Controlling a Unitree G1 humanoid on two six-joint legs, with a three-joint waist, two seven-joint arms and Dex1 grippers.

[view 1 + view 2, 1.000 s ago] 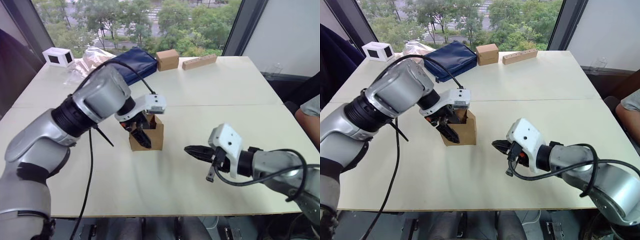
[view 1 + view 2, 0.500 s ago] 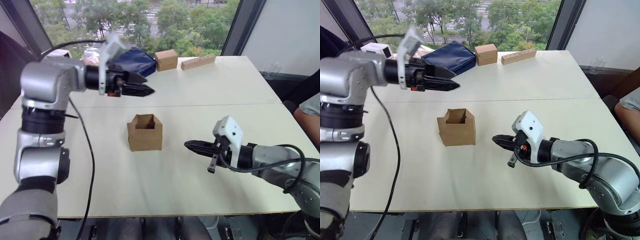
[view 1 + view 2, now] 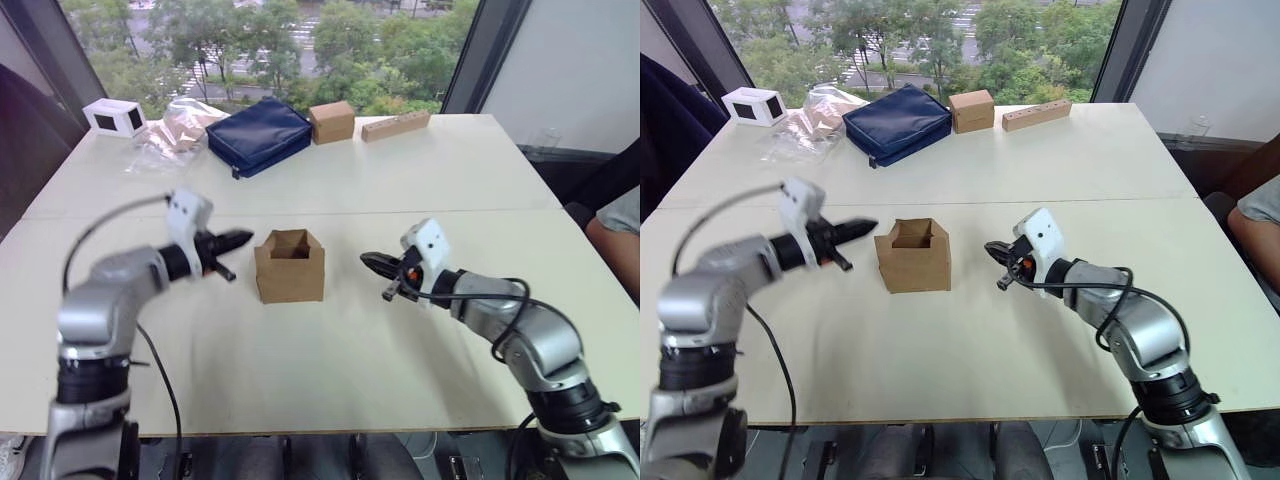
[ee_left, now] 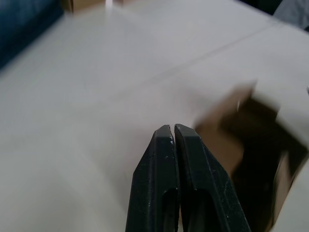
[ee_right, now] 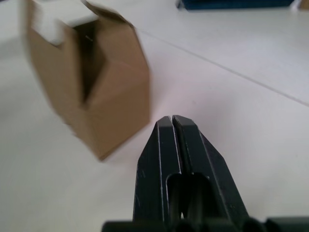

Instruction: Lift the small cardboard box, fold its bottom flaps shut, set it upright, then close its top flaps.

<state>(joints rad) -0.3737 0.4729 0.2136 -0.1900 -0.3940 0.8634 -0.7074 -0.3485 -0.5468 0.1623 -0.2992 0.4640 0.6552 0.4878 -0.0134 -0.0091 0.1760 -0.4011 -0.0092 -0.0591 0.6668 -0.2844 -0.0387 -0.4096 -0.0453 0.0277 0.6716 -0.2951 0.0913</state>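
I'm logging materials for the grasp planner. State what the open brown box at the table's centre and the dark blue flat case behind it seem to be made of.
Open brown box: plain matte cardboard, probably corrugated; thin walls, unprinted, folded flaps at the top.
Dark blue flat case: looks like woven fabric, soft and matte, with rounded, slightly sagging edges; exact textile unclear.

small cardboard box (image 3: 290,265) stands upright at the middle of the table (image 3: 440,180), open end up, top flaps (image 3: 290,238) standing. Left gripper (image 3: 238,239) just left of the box, tips pointing at it, apart from it. Right gripper (image 3: 368,262) to the box's right, pointing at it, a gap between. Along the far edge, left to right: white box (image 3: 113,116), clear plastic bag (image 3: 170,135), blue pouch (image 3: 260,134), second cardboard box (image 3: 333,121), long wooden block (image 3: 396,125). A person (image 3: 618,222) at the table's right edge.
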